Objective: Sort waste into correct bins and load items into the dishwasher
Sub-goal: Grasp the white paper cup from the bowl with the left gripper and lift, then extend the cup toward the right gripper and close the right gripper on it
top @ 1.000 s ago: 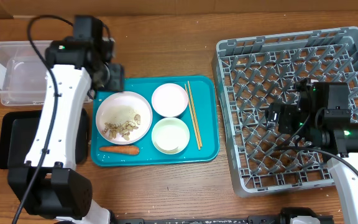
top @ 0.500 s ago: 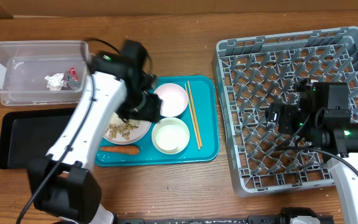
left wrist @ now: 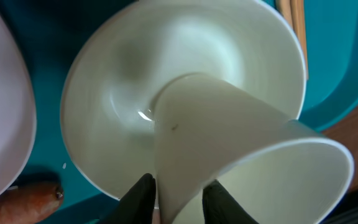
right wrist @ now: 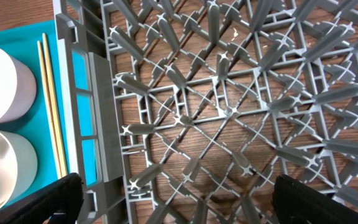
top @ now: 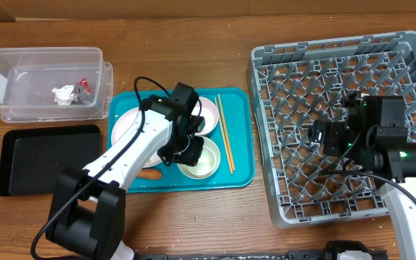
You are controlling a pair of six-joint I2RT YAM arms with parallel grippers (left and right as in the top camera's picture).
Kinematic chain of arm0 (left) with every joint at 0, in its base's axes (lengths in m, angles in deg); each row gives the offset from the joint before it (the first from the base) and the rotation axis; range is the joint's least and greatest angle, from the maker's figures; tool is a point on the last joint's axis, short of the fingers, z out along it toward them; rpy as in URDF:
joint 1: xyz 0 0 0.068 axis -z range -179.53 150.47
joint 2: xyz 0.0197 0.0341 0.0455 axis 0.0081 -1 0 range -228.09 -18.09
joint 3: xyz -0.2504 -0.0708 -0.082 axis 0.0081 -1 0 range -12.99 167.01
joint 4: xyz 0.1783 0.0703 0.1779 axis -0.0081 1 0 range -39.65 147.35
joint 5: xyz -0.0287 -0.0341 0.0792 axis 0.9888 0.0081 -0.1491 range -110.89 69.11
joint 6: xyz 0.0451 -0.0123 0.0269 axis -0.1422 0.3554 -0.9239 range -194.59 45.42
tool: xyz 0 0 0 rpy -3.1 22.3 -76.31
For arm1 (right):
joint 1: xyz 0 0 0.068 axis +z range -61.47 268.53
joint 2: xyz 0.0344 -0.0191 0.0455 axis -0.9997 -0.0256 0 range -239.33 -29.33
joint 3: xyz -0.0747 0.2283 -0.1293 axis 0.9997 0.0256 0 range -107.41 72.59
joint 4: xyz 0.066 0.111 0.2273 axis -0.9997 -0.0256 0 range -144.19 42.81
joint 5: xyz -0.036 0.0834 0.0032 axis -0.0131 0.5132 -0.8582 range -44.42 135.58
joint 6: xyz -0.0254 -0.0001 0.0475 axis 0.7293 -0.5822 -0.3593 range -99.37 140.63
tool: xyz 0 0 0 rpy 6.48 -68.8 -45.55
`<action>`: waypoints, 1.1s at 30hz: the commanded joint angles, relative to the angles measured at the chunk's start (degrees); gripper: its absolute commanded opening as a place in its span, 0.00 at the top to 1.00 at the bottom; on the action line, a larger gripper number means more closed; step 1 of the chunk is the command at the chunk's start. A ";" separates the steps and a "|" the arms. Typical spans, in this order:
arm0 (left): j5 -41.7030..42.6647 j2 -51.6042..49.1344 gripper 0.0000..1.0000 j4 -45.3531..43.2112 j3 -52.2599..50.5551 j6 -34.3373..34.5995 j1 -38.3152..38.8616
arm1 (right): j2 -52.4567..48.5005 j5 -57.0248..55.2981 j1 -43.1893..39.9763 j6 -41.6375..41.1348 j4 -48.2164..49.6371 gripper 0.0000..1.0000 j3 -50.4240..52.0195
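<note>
My left gripper is down over the near bowl on the teal tray. Its fingers pinch the wall of a white cup lying tilted in that bowl, one outside and one inside the rim. A second bowl and chopsticks lie beside it. The plate is partly hidden by the arm. A carrot lies at the tray's front. My right gripper hangs open over the grey dish rack.
The clear tub at the back left holds a paper ball and a red-and-white wrapper. The black tray lies in front of it. The rack's raised wall stands between the teal tray and my right gripper.
My left arm swung from the clear tub across to the teal tray and came down on the near bowl, its jaws narrowing onto the cup. The right arm stayed still.
</note>
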 commanded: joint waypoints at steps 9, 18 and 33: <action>-5.14 0.46 0.96 5.18 10.36 0.07 -2.93 | 0.52 -6.73 -0.26 -2.29 0.63 0.00 -1.68; 27.89 0.44 0.96 3.34 20.35 -4.28 -10.21 | 0.50 5.88 -1.22 -1.20 9.79 0.00 -1.77; 55.78 0.31 0.96 -1.73 20.11 -10.71 -10.67 | 0.50 60.74 -1.16 15.02 18.21 0.00 -1.75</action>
